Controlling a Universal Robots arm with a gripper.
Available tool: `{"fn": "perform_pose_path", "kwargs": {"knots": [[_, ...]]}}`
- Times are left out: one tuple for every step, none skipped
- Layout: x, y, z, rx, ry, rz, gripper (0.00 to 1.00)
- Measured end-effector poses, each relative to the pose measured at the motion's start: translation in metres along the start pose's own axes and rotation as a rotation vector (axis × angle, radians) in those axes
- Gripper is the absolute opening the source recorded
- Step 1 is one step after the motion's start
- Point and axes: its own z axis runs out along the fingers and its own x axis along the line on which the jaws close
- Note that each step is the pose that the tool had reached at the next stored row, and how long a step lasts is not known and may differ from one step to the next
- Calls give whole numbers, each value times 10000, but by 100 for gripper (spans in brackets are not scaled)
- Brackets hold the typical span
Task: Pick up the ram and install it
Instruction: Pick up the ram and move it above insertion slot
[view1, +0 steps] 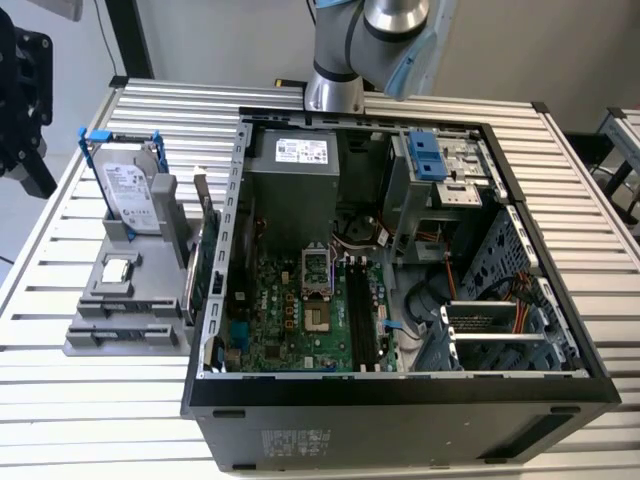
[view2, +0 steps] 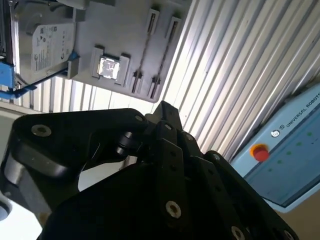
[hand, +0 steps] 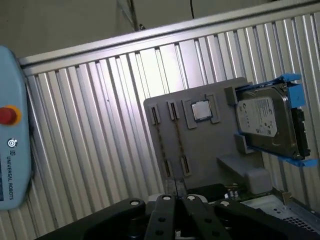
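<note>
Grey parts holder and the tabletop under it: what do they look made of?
The grey parts holder looks like matte plastic, possibly 3D-printed: uniform dull grey, blocky slots. The tabletop looks like bare aluminium: silvery ribbed slats with a soft sheen.

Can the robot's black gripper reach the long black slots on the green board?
Probably yes: the black metal computer case lies open on top, and nothing covers the slots for the gripper.

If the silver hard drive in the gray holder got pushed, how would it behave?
Probably stiff and heavy for its size: the hard drive is a metal-cased block. It stands on edge in the gray holder, so a sideways push might tip it.
</note>
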Motion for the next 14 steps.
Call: {"fn": "perform_pose_path", "kwargs": {"knots": [[0,0,0,-8,1,-181,0],[1,-1,1,-15,2,-368,0],[1,-1,2,-22,2,-547,0],[1,-1,4,-28,3,-733,0],[1,-1,6,-35,4,-911,0],[1,-1,9,-42,5,-1092,0],[1,-1,13,-51,8,-1271,0],[1,-1,18,-58,8,-1451,0],[2,-1,28,-73,11,-1816,0],[2,-1,34,-79,11,-1996,0],[2,-1,38,-87,13,-2175,0],[2,-1,43,-93,14,-2355,0],[3,-1,46,-101,15,-2540,0],[3,-1,50,-108,16,-2720,0]]}}
